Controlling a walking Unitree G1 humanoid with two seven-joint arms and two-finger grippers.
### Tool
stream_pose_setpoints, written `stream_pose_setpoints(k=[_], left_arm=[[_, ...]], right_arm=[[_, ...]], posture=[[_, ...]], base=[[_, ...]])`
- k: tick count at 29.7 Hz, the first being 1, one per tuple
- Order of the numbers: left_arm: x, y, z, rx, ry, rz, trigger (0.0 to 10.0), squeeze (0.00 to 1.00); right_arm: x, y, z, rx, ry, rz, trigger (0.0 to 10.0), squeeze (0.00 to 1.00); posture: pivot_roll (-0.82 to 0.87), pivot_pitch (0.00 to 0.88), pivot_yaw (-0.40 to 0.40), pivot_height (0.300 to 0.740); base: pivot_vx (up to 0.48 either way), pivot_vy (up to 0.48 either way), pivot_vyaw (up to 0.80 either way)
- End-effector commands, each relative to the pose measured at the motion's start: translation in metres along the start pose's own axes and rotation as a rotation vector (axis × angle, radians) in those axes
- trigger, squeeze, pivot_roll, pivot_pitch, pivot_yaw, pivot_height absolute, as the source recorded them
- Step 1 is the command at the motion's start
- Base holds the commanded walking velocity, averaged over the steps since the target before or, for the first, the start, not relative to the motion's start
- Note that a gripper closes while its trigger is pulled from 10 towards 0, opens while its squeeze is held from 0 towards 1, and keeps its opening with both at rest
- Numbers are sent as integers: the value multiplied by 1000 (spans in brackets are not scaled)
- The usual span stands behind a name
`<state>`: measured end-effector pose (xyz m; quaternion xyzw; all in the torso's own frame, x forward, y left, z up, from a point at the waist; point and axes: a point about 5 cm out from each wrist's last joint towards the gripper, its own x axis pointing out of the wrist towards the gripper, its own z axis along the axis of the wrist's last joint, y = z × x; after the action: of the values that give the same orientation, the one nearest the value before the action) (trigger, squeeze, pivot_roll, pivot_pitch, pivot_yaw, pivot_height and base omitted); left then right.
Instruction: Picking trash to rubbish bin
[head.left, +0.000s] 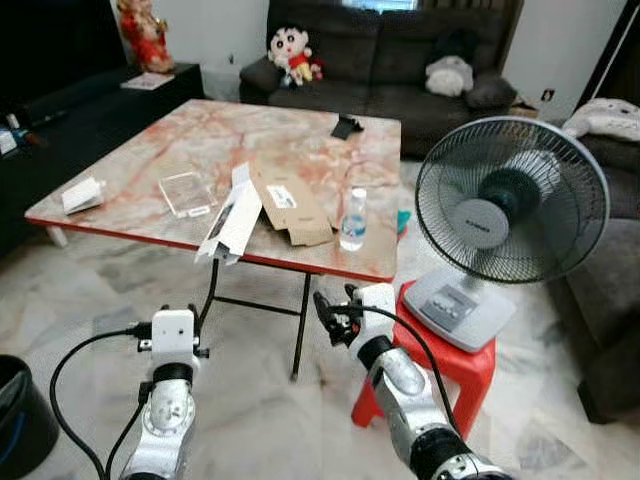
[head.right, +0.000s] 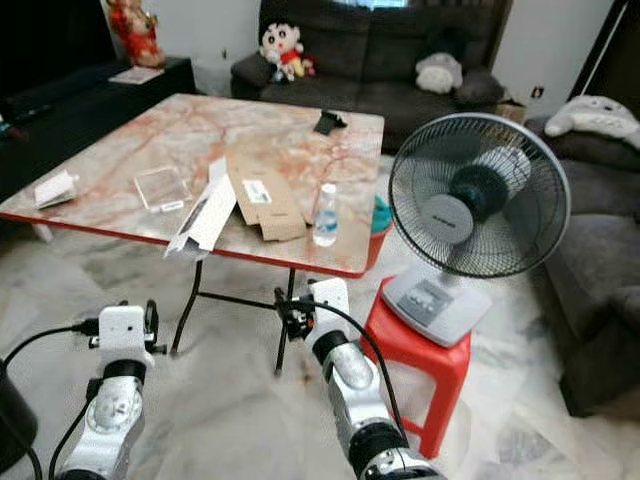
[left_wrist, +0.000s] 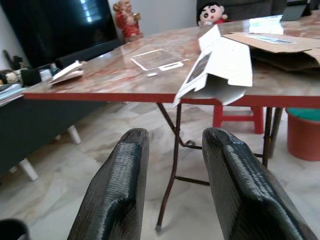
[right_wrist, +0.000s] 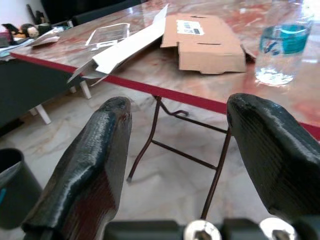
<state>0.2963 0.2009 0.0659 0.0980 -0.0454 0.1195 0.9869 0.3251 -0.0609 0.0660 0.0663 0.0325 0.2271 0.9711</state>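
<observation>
White carton lay overhanging the table's near edge, likely the easiest trash to reach; brown cardboard box and water bottle sat beside it. Left gripper and right gripper hovered above table height, jaws released, empty. Black bin on the floor, cut off at frame's edge.

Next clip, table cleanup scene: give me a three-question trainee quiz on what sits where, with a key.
1. True or false: the white carton overhangs the table front edge.
2. What stands just right of the brown cardboard box? A) plush toy B) water bottle C) black bin
3. Fill in: the fan stands on a red ____.

Key
1. True.
2. B.
3. Stool. Both the left gripper and the right gripper are open and empty, above table height.
</observation>
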Motion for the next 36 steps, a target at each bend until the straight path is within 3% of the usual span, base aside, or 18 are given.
stream_pose_setpoints(k=[1, 18, 36], left_arm=[[6, -2, 8, -1, -22, -1, 10000, 0], [11, -7, 17, -20, -51, -4, 10000, 0], [18, -8, 39, -39, -137, 7, 10000, 0]], right_arm=[[5, 9, 6, 0, -28, 25, 10000, 0], [6, 13, 7, 4, -25, 37, 10000, 0], [15, 16, 36, 13, -171, 57, 10000, 0]], posture=[[46, 0, -58, 740], [38, 0, -59, 740], [40, 0, -68, 740]], base=[[349, 0, 0], [352, 0, 0], [355, 0, 0]])
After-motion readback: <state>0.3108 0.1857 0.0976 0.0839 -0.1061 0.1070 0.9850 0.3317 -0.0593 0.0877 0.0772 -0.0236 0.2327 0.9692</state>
